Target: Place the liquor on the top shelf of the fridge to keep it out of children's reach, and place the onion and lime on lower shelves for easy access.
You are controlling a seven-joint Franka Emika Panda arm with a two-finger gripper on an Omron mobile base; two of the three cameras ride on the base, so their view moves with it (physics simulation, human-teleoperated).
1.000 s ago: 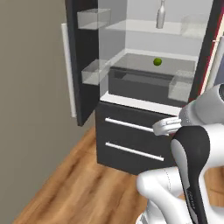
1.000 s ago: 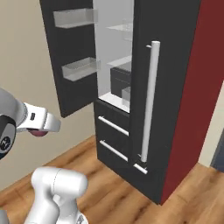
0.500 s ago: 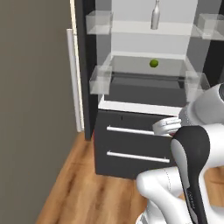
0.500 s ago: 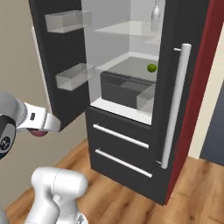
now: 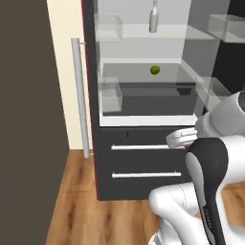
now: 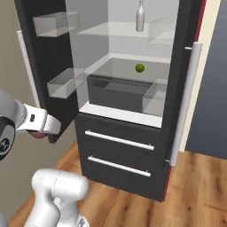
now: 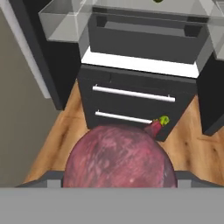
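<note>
Two-finger gripper [image 7: 120, 186] holds the round pinkish-red onion [image 7: 119, 158], jaws spread wide around it, low in front of the tall black fridge [image 6: 119, 146] and outside it. Fridge doors open; two dark drawers with silver bar handles [image 7: 131, 94] at its base. Further in, small yellow-green lime [image 5: 154, 70] sits on the translucent glass lower shelf [image 5: 139, 76]. Slim grey-white liquor bottle [image 6: 140, 17] stands upright on the top glass shelf [image 6: 115, 30], above the lime.

Wood plank floor [image 5: 81, 210] runs under everything. Dark grey wall panel [image 5: 28, 119] at left; blue-grey wall [image 6: 213, 88] at right.
</note>
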